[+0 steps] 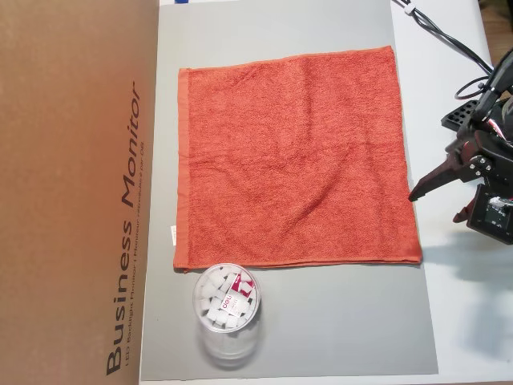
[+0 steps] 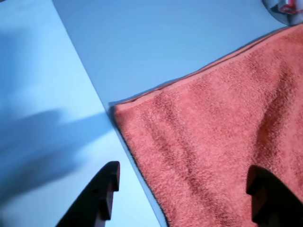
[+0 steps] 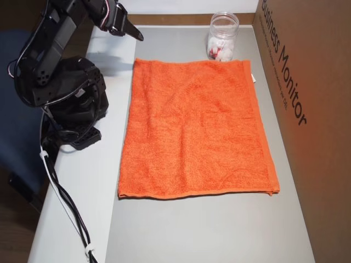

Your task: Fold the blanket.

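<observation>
The blanket (image 1: 292, 160) is an orange-red terry towel. It lies flat and folded double on a grey mat (image 1: 321, 321), with a small white tag (image 1: 171, 233) on one edge. It also shows in another overhead view (image 3: 194, 131). My gripper (image 1: 437, 206) is open and empty. It hovers just off the blanket's right edge in this overhead view, near the corner on the jar's side. In the wrist view the two dark fingertips (image 2: 102, 198) straddle that edge of the blanket (image 2: 227, 142), one over the white table and one over the cloth. In the other overhead view the gripper (image 3: 129, 30) is at top left.
A clear plastic jar (image 1: 227, 309) with white and red contents stands on the mat close to the blanket's edge. A large brown cardboard box (image 1: 76, 192) runs along the far side of the mat. The arm's base (image 3: 71, 104) and cables (image 3: 63, 203) sit on the white table.
</observation>
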Available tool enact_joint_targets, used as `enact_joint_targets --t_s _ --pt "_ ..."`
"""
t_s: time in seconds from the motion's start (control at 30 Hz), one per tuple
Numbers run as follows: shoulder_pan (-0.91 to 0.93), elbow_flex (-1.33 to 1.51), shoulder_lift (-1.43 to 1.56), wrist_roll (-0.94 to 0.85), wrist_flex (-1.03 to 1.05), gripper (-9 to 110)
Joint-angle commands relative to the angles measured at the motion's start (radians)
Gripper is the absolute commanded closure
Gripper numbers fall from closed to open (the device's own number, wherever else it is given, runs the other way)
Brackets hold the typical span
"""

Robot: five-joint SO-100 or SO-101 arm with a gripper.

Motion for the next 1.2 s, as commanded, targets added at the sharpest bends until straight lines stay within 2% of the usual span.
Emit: enact_joint_targets --t_s 0.0,0.23,0.4,0.83,1.17 --pt "-0.035 0.003 -0.006 0.006 -0.003 74" --pt "-0.06 0.103 -0.006 0.006 -0.021 74" --pt "-0.057 0.184 -0.021 0.006 -0.137 74" --pt "-0.058 0.149 -0.431 0.006 -0.465 74" --pt "-0.058 0.147 -0.563 0.005 -0.545 74"
